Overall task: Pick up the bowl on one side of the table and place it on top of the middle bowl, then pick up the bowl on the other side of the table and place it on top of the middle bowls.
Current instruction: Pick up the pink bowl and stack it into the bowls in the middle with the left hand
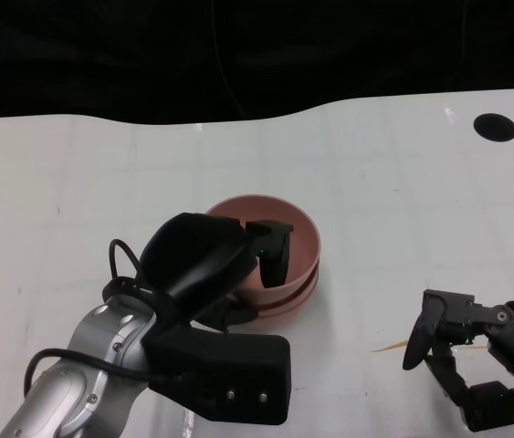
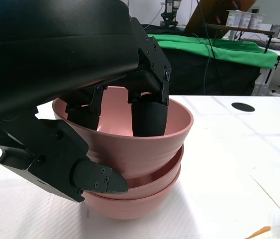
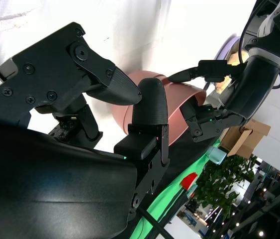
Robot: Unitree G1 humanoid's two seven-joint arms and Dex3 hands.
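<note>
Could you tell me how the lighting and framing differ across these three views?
Head view: the white table is evenly lit, the background black. Left wrist view: the stacked pink bowls are sharp, and the left hand fills the left. Right wrist view: turned sideways, bright overexposed white, with the right hand blocking much of it.

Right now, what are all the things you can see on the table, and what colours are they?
Bowls: three, pink, stacked in the middle of the table.
Table: one, white, under everything.
Round hole: one, black, far right part of the table.
Thin sliver: one, orange-tan, lying on the table near the right hand.
Green cloth: one, on another table behind.
Left hand: one, black, gripping the top bowl's rim, fingers inside.
Right hand: one, black, holding nothing, right of the stack.
</note>
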